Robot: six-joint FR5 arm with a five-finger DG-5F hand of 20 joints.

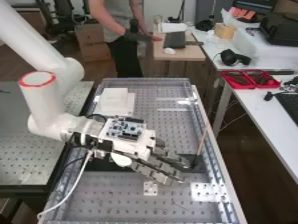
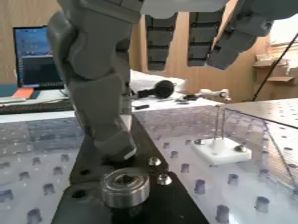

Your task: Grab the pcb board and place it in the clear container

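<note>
Hand (image 1: 138, 148), fingers (image 1: 157, 172) straight, above black plate (image 2: 167, 201); metal bearing (image 2: 126, 196)

The hand (image 1: 132, 147) is held over the bench (image 1: 183, 206), its fingers (image 1: 156, 174) stretched out. White blocks (image 1: 114, 98) are set beyond it. Red trays (image 1: 241, 86) are placed well apart from it, on a white table (image 1: 258, 106).

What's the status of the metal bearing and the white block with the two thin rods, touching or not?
Apart. Wrist view: bearing on the black plate, white block beyond its edge, with clear studded surface between them.
</note>
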